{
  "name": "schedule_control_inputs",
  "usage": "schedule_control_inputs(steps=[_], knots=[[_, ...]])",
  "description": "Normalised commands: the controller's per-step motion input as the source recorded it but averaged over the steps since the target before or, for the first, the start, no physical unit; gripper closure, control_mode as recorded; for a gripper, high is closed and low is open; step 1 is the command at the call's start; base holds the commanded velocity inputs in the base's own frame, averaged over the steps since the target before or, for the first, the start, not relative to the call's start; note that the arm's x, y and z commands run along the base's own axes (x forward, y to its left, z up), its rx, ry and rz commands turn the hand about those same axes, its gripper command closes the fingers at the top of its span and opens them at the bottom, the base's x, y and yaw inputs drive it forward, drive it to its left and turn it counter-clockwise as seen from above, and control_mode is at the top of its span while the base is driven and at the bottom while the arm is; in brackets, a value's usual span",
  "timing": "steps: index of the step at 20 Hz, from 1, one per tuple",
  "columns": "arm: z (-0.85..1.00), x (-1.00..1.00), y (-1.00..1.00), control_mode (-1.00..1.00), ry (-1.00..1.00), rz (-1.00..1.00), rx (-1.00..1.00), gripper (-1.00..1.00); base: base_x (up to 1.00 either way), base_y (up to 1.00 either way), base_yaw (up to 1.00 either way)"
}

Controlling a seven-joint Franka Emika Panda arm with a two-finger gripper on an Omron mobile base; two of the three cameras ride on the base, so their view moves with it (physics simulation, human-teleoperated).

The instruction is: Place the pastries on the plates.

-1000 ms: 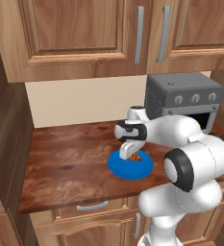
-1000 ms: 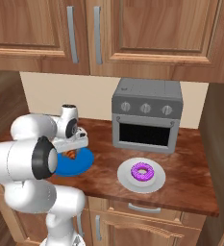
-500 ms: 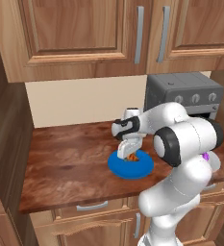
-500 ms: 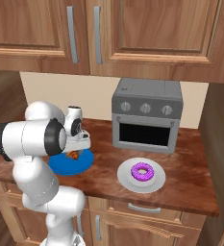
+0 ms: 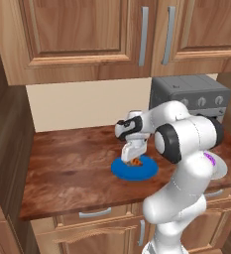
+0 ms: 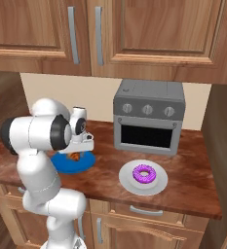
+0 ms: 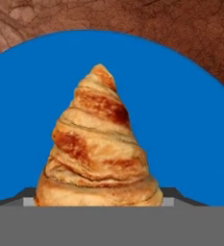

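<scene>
wooden counter (image 5: 67, 163) under cabinets (image 5: 87, 34) (toaster oven (image 6: 149, 116) at back).

Setting: rendered kitchen. Wooden wall cabinets (image 6: 110, 34) above a brown wood-grain counter (image 6: 193, 180). Grey toaster oven (image 6: 148, 116) at the counter's back edge; drawers (image 5: 94, 213) below.

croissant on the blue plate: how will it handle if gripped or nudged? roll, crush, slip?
The croissant looks flaky and layered, so probably light and easy to crush. Its tapered, ridged shape suggests it would pivot or wobble rather than roll straight. The blue plate looks smooth, so a nudge may well slide it.
</scene>
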Motion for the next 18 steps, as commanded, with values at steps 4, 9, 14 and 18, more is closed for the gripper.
schedule_control_inputs(steps=[4,9,14,18], knots=[[-0.06,-0.86,-0.25,-1.00,0.00,-0.03,0.00,-1.00,0.00,0.00,0.00],[-0.11,-0.98,-0.12,-1.00,0.00,-0.03,0.00,-1.00,0.00,0.00,0.00],[0.36,0.22,0.07,-1.00,-0.03,-0.02,-0.01,-1.00,0.00,0.00,0.00],[1.00,0.28,0.08,-1.00,-0.07,-0.07,-0.02,-1.00,0.00,0.00,0.00]])
